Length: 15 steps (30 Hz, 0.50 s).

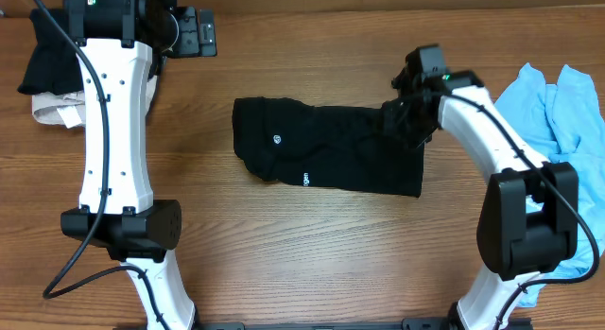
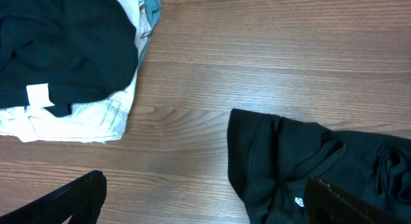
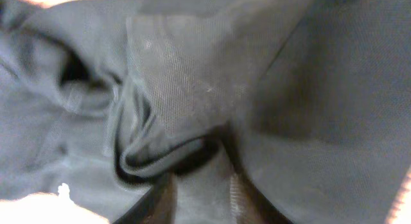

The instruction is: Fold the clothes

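The left arm stretches along the table's (image 1: 312, 264) left side, its left gripper (image 1: 194, 32) gaping beside a clothes pile (image 1: 49, 70). The right arm bends inward, and the right gripper (image 1: 405, 103) is at the right end of the black garment (image 1: 321, 155) lying mid-table.

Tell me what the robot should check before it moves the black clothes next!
1. Left hand open and holding nothing: ok.
2. Right hand gripping the soft black fabric garment: cannot tell; its fingers are at the cloth's right end.
3. Black garment lying flat: not ok; it is bunched up by the right hand.
4. Crumpled light blue T-shirt apart from the black garment: ok.
5. Pile of black and white clothes apart from the black garment: ok; it lies at the table's left edge.
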Motion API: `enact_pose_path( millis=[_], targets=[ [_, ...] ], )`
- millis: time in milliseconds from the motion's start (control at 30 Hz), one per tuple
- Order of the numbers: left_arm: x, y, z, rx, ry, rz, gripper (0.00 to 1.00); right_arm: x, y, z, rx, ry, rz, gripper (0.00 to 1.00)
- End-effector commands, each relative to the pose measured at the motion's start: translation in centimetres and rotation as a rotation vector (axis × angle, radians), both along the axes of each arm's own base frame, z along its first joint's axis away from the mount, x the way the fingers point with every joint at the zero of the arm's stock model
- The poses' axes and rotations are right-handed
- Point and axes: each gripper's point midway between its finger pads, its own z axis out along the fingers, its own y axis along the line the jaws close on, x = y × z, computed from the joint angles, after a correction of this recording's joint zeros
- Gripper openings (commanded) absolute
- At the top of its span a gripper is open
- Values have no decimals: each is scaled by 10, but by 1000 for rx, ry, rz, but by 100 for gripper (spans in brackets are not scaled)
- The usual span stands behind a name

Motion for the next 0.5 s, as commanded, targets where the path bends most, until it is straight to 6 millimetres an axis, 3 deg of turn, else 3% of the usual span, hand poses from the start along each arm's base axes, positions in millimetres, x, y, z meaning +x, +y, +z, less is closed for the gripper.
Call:
enact_pose_path(
  millis=[0,133,467],
  targets=[
    [3,-1,-6,-15,12,5,100,-6,2,-13,3,-10,-14,15],
    [3,-1,-6,-15,12,5,100,-2,-4,-25,-11,-29,-76,9],
    [5,-1,-5,-16,3,5,100,22,-13,-20,-15,-126,-107,7]
  ],
)
